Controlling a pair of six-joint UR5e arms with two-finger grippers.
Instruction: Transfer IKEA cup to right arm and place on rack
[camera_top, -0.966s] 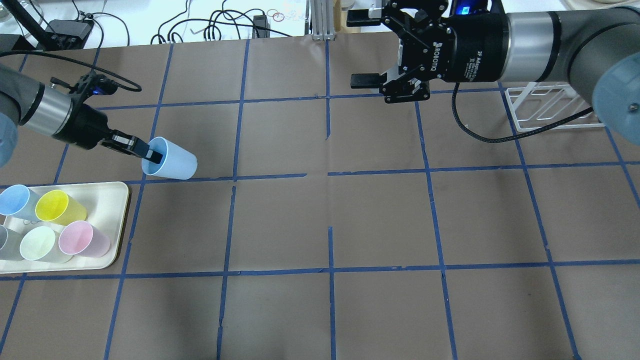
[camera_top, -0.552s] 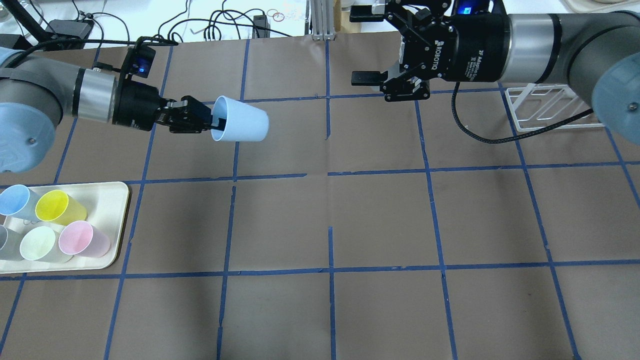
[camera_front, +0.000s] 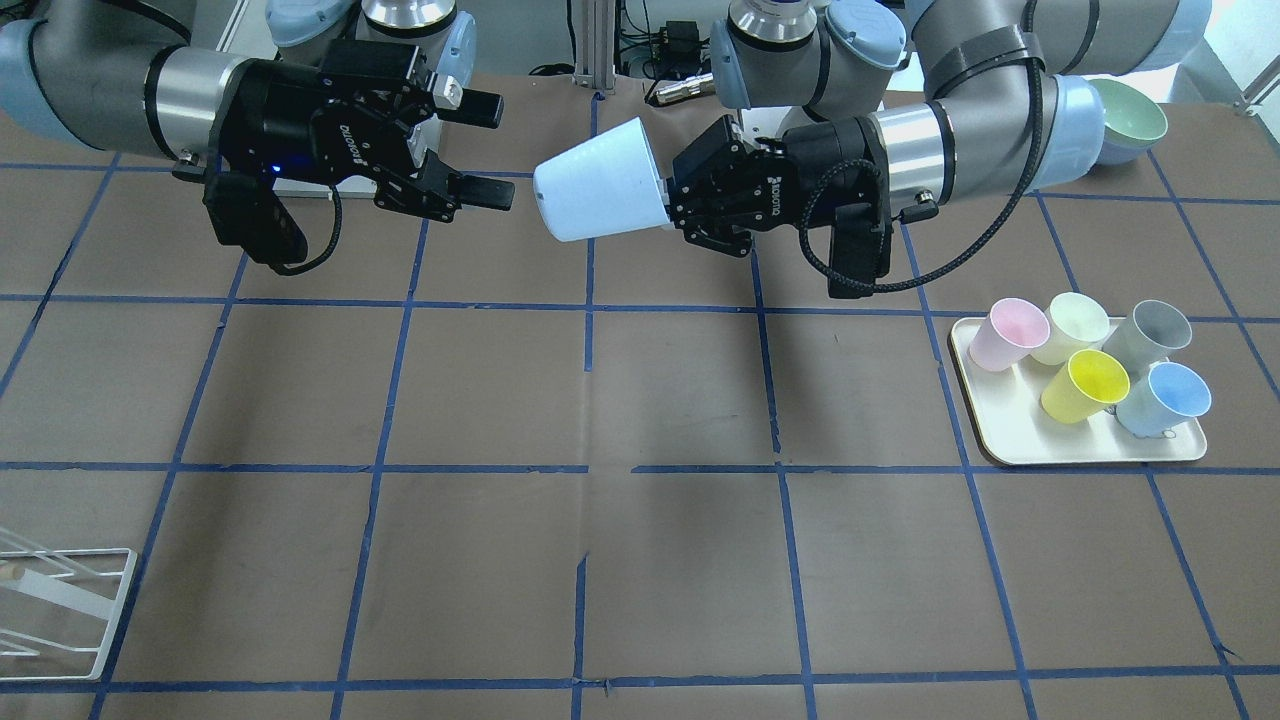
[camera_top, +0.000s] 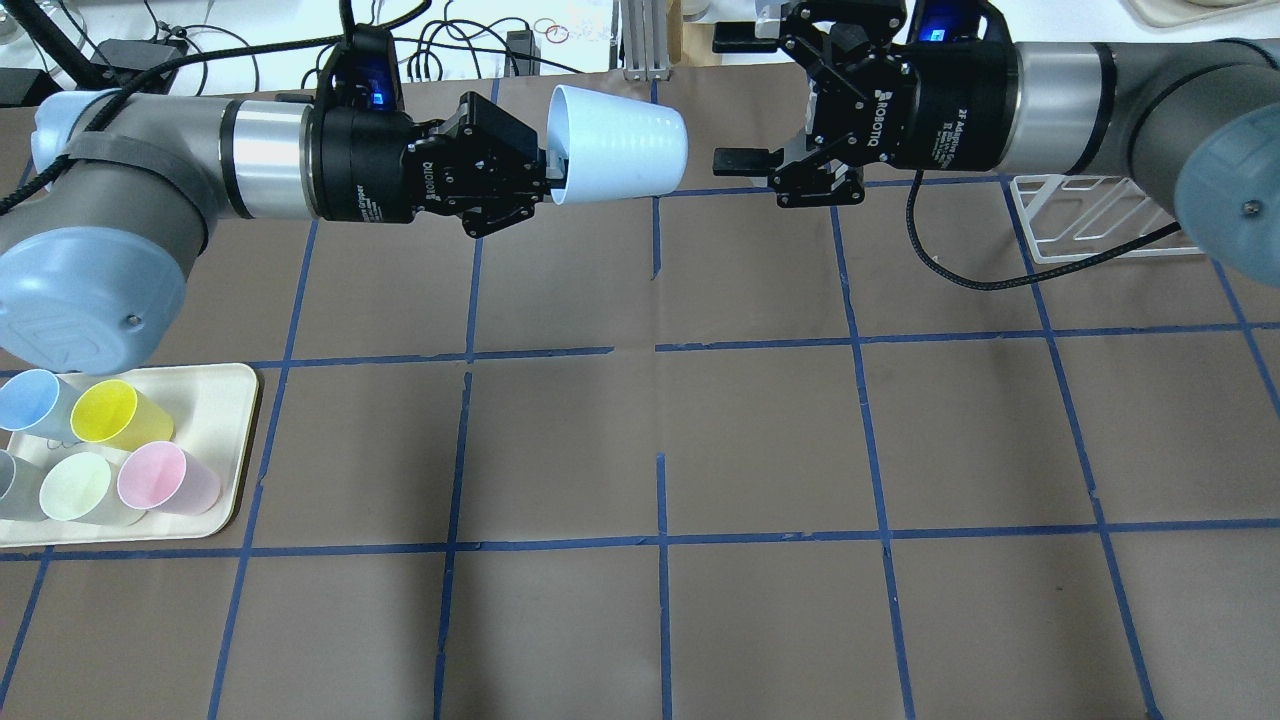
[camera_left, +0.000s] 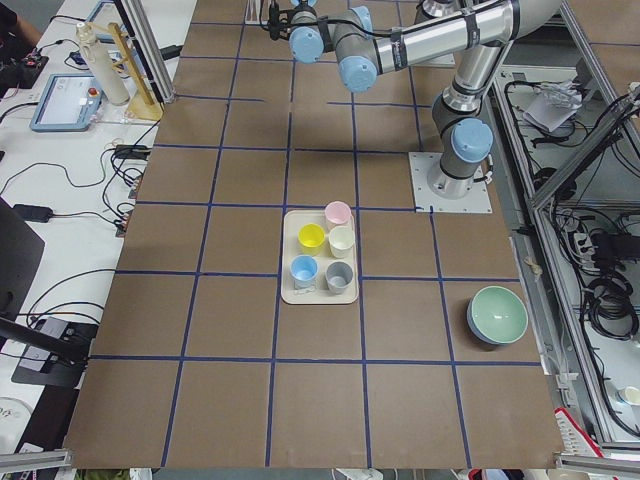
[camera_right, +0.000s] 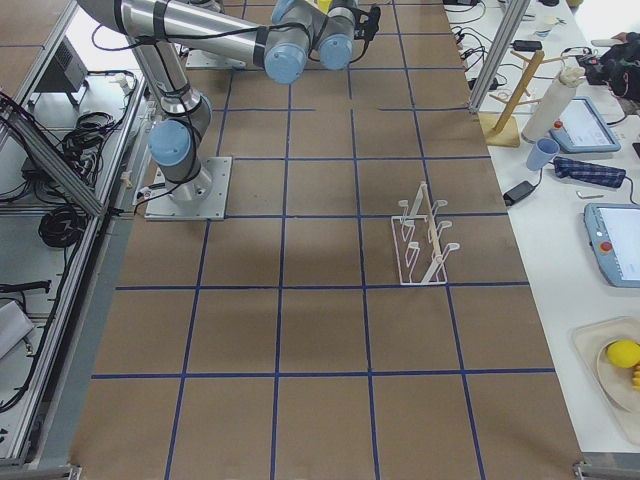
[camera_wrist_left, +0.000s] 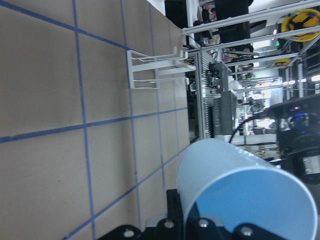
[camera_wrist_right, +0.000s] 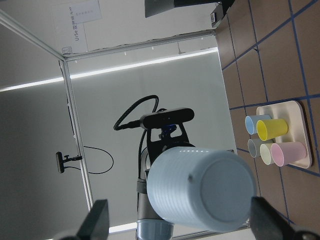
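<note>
The pale blue IKEA cup is held on its side in the air, base pointing at my right gripper. My left gripper is shut on the cup's rim; it also shows in the front view with the cup. My right gripper is open and empty, its jaws wide apart, just short of the cup's base. In the right wrist view the cup's base sits between the two fingertips. The white wire rack stands on the table behind the right arm.
A cream tray at the left front holds several cups: yellow, pink, pale green, grey, and one blue inside. A green bowl sits near the left arm's base. Cables lie along the table's far edge.
My left arm has lifted the cup from low beside the tray and carried it right and away, turning it level, base toward the right gripper. The right gripper has stayed open, almost still.
</note>
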